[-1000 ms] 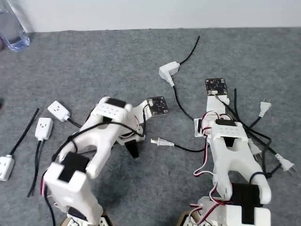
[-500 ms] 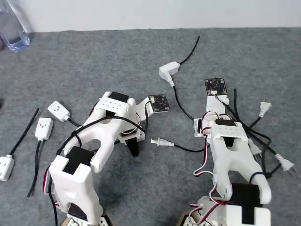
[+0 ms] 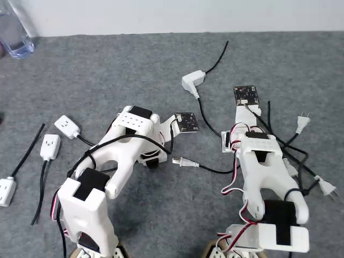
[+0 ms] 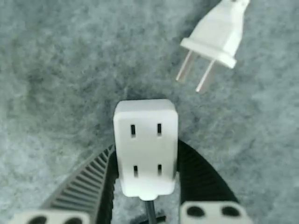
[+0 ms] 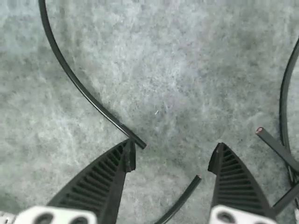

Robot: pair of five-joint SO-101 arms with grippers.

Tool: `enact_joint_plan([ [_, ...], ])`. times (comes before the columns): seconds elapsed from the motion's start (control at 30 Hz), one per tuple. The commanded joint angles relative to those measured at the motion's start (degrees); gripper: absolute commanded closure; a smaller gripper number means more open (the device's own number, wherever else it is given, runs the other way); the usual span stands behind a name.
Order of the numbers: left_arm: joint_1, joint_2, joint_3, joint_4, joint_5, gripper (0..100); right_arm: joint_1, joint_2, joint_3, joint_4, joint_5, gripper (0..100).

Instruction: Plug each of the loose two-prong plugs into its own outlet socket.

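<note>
Clamping the outlet socket [image 4: 145, 140], the left gripper [image 4: 146, 154] sits just left of the loose plug [image 4: 216, 32], whose prongs point back at it, slightly askew; the right gripper [image 5: 175, 149] gapes empty.

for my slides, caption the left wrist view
Left gripper holds a white outlet block near a loose two-prong plug.

Grey, fuzzy carpet-topped counter [image 3: 107, 64] under soft, even light.
A plain white wall [image 3: 188, 16] runs along the counter's far edge at 12 o'clock. At 11 o'clock, close to that wall, stands a clear plastic bottle [image 3: 13, 35], cut off by the frame. The fabric is mottled grey throughout, with only faint shadows.
</note>
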Motion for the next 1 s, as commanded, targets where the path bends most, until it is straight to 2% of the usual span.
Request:
enact_joint_plan([
  [0.0, 0.7, -0.2, -1.9, 6.0, -5.1, 99, -0.4, -0.2, -3.0, 0.3, -0.2, 73.9],
  [0.13, 1.0, -0.7, -1.9, 16.1, -14.4, 99, -0.5, -0.2, -3.0, 0.2, -0.2, 73.9],
  [0.27, 0.9, -0.7, -1.9, 21.7, -20.2, 99, -0.7, -0.1, -3.0, 0.2, -0.2, 73.9],
  [0.37, 2.3, -0.7, -1.9, 25.1, -23.6, 99, -0.7, -0.1, -3.0, 0.0, -0.2, 73.9],
  [0.47, 4.9, -0.7, -1.8, 26.4, -24.2, 99, -0.7, -0.1, -3.0, 0.0, -0.2, 73.9],
  [0.57, 7.3, -0.7, -1.8, 25.2, -24.1, 99, -0.7, -0.1, -3.0, 0.0, -0.2, 73.9],
  [0.67, 7.5, -0.6, -1.8, 20.3, -23.4, 99, -0.7, -0.1, -3.0, 0.0, -0.2, 73.9],
  [0.8, 6.8, -0.2, -1.4, 11.3, -15.6, 99, -0.8, -0.1, -3.0, 0.0, -0.2, 73.9],
  [0.87, 6.5, -0.4, 0.1, 7.3, -14.4, 98, -0.8, 0.0, -3.0, 0.0, -0.2, 73.9],
  [0.97, 6.4, -0.8, 0.8, 6.9, -14.2, 98, -0.8, 0.0, -3.0, 0.0, -0.2, 73.9],
])
